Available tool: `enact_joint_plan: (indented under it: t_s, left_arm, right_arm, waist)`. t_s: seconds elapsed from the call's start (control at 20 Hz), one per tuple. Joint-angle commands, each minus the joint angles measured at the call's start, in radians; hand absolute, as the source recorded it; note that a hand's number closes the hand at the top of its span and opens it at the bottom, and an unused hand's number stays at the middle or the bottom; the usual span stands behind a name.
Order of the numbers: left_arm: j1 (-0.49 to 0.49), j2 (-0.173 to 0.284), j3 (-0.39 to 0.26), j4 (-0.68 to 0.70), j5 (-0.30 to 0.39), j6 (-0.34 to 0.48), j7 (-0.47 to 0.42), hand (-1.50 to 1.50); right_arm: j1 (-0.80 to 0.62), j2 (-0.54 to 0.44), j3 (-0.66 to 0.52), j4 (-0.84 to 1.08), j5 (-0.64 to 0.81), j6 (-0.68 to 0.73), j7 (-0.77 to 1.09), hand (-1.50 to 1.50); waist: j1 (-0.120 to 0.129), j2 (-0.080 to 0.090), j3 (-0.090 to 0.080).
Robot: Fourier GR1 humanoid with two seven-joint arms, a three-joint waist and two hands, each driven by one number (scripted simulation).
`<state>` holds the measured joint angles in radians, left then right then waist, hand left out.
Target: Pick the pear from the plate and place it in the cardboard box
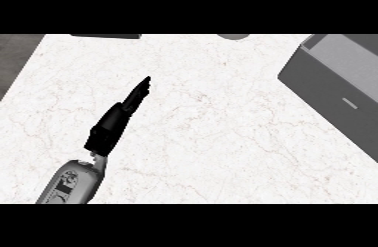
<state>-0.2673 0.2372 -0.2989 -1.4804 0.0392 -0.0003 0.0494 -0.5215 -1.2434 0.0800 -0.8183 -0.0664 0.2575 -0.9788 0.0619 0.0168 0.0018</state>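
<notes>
Fingers straight and together, my left hand (pixel 118 118) holds nothing and points toward one o'clock over the marble counter (pixel 214 141). Grey box (pixel 336 91) sits at three o'clock, well apart.

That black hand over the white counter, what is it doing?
The robot's left hand stretches out over the white marble counter with straight fingers, holding nothing. No pear or plate is in view. A grey box sits at the counter's right edge. The right hand is out of sight.
</notes>
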Motion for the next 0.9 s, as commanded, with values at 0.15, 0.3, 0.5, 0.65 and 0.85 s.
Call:
enact_joint_plan:
  t_s: [0.15,0.3,0.5,0.65,0.85]
  left_arm:
    - [-0.031,-0.008,0.035,0.052,0.005,-0.024,0.000,0.00]
    - [-0.018,0.010,0.050,0.022,0.005,-0.037,-0.018,0.00]
    - [-0.016,-0.032,0.016,0.005,-0.028,-0.003,0.017,0.00]
    - [-0.027,-0.029,0.020,-0.009,-0.008,-0.029,0.047,0.00]
    - [-0.010,-0.020,0.029,0.017,-0.031,-0.029,-0.015,0.00]
  right_arm:
    - [-0.196,0.128,0.088,0.115,0.182,-0.009,-0.082,1.50]
    - [-0.254,0.205,0.113,0.211,0.257,-0.079,-0.091,1.50]
    - [-0.303,0.306,0.172,0.299,0.354,-0.128,-0.063,1.50]
    - [-0.318,0.318,0.169,0.418,0.342,-0.014,-0.031,-1.50]
    - [-0.342,0.386,0.202,0.491,0.377,0.016,-0.043,-1.50]
  waist:
    - [-0.016,-0.004,-0.001]
    - [-0.008,-0.002,0.000]
    - [-0.004,0.000,0.000]
    - [0.000,0.003,0.001]
    - [-0.006,0.003,0.001]
